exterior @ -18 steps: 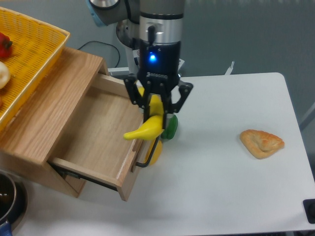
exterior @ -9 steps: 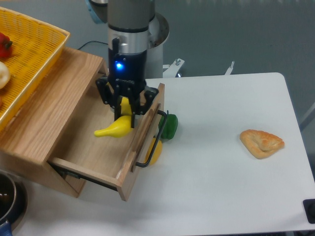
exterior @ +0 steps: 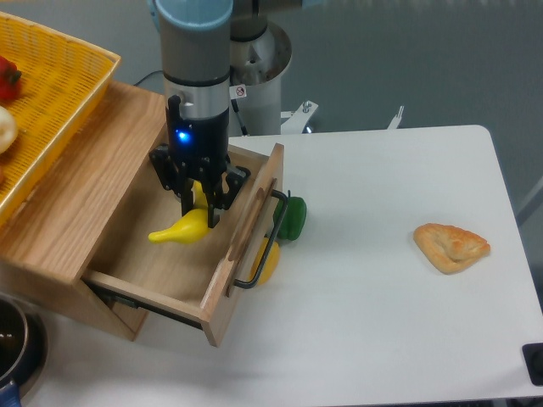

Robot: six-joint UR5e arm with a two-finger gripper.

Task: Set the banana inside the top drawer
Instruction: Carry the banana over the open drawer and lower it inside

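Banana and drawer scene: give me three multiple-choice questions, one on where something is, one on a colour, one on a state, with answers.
1. Where is the banana?
A. on the white table
B. over the inside of the top drawer
C. in the yellow basket

2. What colour is the item beside the drawer handle, next to the stubby yellow item?
A. green
B. red
C. blue

3. What state is the gripper in?
A. open and empty
B. shut on the banana
C. out of view

Answers: 1 B, the banana hangs above the drawer's wooden floor. 2 A, the green item lies just right of the handle. 3 B, the fingers clamp the banana's upper end.
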